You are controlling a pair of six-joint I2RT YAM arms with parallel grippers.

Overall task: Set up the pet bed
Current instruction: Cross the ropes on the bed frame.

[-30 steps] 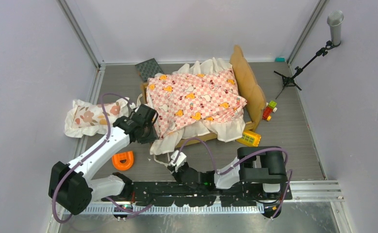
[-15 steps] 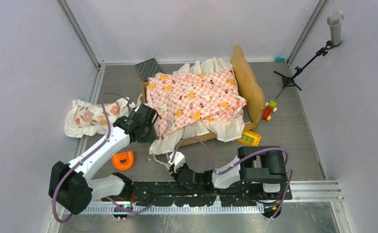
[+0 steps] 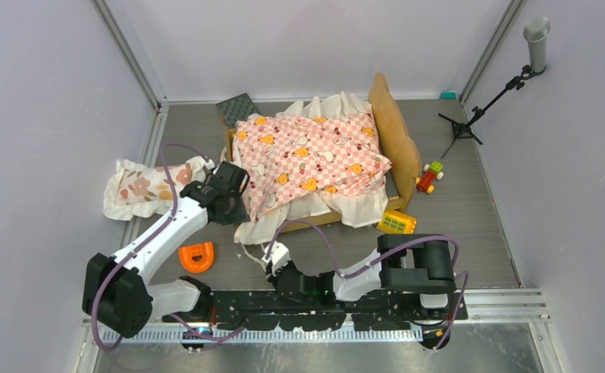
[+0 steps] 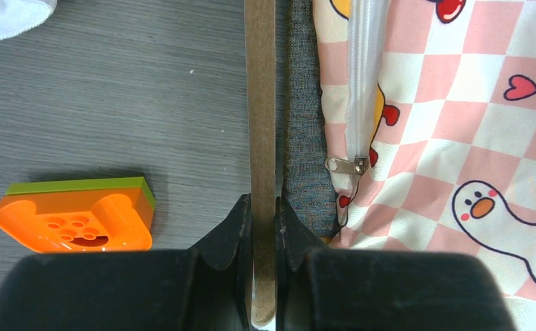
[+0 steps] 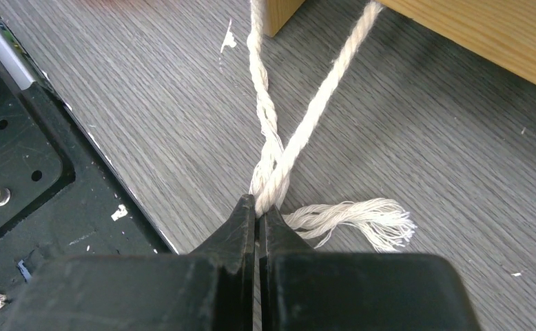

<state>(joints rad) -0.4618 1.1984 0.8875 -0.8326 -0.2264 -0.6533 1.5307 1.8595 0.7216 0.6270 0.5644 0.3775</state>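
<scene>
The pet bed (image 3: 396, 144) is seen in the middle of the table (image 3: 486, 225), at about 12 o'clock from the arm bases, with its wavy headboard standing at the bed's 3 o'clock end. It is covered by a pink checked sheet (image 3: 307, 159) with white ruffles, which hang over the 6 o'clock side. The left gripper (image 4: 263, 207) is placed at the bed's 8 o'clock corner and is closed on the thin wooden edge of the frame; the board is pinched between both fingers. Just at 3 o'clock of that board in the left wrist view, a strip of grey mattress (image 4: 305, 138) is shown, and beyond it the sheet's zipper (image 4: 348, 165). The right gripper (image 5: 257, 207) is held low near the table at 6 o'clock of the bed, its fingers clamped on a white rope (image 5: 273, 155) of two strands, whose frayed end lies on the table at 3 o'clock of the fingertips. A floral pillow (image 3: 140, 189) is laid at 9 o'clock of the bed, an orange block (image 3: 196, 256) at 7 o'clock and a yellow block (image 3: 396, 223) at 5 o'clock.
</scene>
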